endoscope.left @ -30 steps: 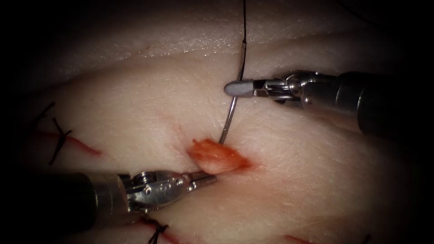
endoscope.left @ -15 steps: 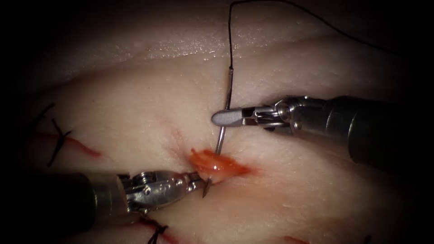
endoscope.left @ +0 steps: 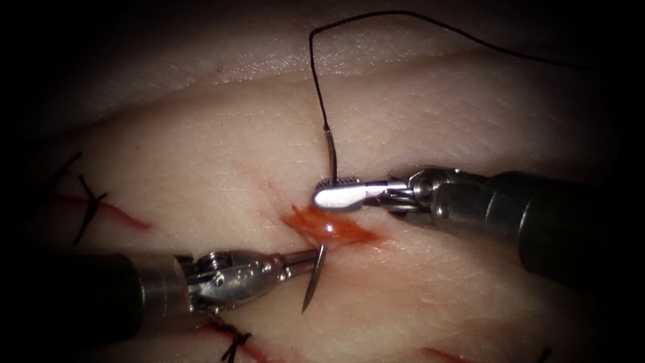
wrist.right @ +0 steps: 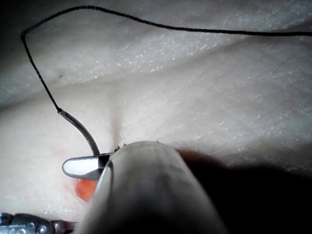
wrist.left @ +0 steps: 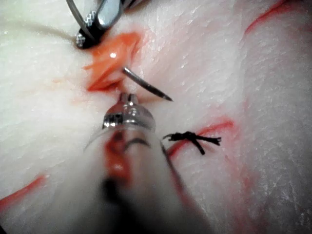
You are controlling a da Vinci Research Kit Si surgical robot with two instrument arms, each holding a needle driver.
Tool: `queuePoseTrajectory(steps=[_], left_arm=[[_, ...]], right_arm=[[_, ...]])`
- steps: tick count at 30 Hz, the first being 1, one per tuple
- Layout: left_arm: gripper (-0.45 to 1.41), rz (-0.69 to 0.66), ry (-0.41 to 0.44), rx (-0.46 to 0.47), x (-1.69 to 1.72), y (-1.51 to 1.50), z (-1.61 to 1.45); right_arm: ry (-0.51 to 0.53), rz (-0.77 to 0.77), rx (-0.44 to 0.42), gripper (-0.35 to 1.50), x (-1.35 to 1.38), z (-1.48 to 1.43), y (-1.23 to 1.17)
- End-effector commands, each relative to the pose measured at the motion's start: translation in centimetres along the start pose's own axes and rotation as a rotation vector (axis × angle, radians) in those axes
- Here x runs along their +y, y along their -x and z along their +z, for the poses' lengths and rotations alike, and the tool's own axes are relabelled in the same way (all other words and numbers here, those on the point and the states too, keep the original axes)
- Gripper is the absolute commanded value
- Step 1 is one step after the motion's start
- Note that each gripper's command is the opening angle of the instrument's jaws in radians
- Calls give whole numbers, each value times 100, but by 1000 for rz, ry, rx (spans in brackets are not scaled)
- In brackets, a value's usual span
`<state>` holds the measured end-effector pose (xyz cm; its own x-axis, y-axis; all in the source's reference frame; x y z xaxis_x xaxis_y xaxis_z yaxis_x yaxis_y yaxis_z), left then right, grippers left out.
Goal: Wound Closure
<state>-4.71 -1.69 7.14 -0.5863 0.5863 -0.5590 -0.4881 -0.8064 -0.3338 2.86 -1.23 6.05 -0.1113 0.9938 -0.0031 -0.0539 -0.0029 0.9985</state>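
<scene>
Both arms end in dark, matte cylindrical shafts capped by a bright steel wrist. The left pincer [endoscope.left: 304,257] has a shiny hinge block studded with small round pins; the right pincer [endoscope.left: 334,195] is pale, flat, round-tipped, with knurled edges.

Curved steel needle [endoscope.left: 321,222] passed through the red-stained cut [endoscope.left: 330,228] in pale tissue [endoscope.left: 201,168], point out below, swaged end above gripped near the tail, black thread [endoscope.left: 403,20] arcing up and rightward.
</scene>
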Motion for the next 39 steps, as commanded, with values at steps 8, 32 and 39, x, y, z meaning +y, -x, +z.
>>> queuePoseTrajectory(steps=[8,32,39], left_arm=[[5,1,0,2,2,-2,8],[5,9,9,1,-2,5,-8],[5,7,6,1,-2,4,-6]], right_arm=[[164,-402,115,138,-11,-10,-47],[441,-602,-10,-35,-25,1,-57],[329,-319,-88,-35,-14,2,-40]])
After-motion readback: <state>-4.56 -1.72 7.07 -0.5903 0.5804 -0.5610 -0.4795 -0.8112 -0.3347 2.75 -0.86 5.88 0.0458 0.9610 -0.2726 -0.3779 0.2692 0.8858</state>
